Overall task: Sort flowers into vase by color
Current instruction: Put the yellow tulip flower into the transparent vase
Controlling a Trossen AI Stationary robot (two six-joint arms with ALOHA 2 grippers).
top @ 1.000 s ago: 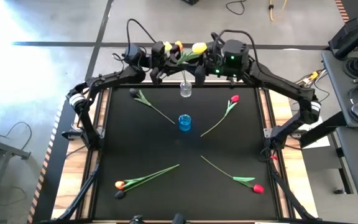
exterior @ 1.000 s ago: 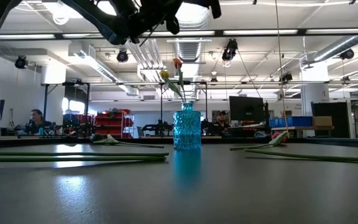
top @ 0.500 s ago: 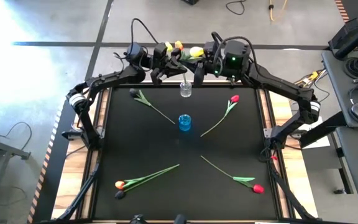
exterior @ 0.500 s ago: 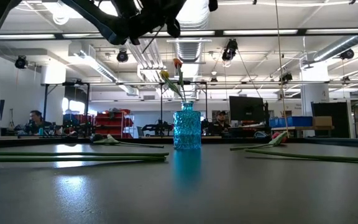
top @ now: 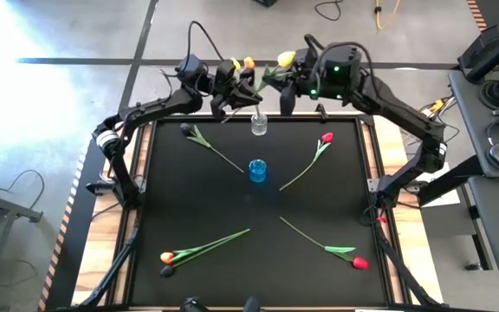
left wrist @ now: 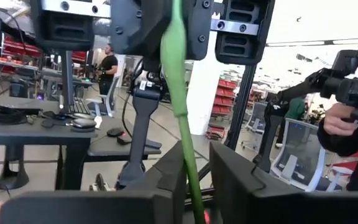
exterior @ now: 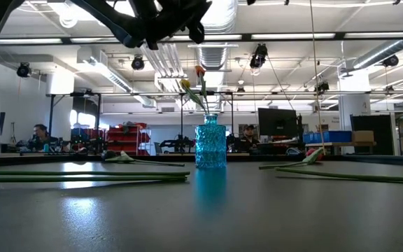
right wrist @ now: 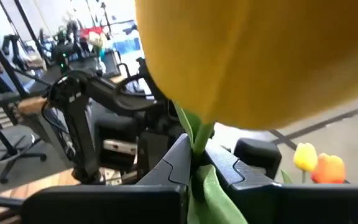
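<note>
A yellow tulip, head (top: pixel 286 59) and green stem (left wrist: pixel 180 93), hangs in the air above the table's far edge between my two grippers. My right gripper (top: pixel 281 78) is shut on it just under the head (right wrist: pixel 247 56). My left gripper (left wrist: pixel 197 186) stands open with the stem running down between its fingers; whether a finger touches it, I cannot tell. Below them a clear vase (top: pixel 258 125) holds a yellow (top: pixel 236 64) and an orange tulip (top: pixel 249 62). A blue vase (top: pixel 258 170) stands at mid-table. My right gripper pinches the yellow tulip's stem (right wrist: pixel 199 138) between its two fingers, right under the head, with a green leaf (right wrist: pixel 213 193) caught beside it. The fingers lie across the stem. The tulip is lifted clear of the table.
Loose tulips lie flat on the black mat: a red one (top: pixel 326 137) at the far right, a dark-headed one (top: pixel 185 128) at the far left, an orange one (top: pixel 166 256) near left, a red one (top: pixel 359 262) near right. People sit in the room behind (exterior: pixel 40 133).
The yellow tulip's head has gone toward the table's far edge and a little to the right, together with my right gripper, whose wrist has turned. My left gripper has stayed at the stem beside the clear vase.
</note>
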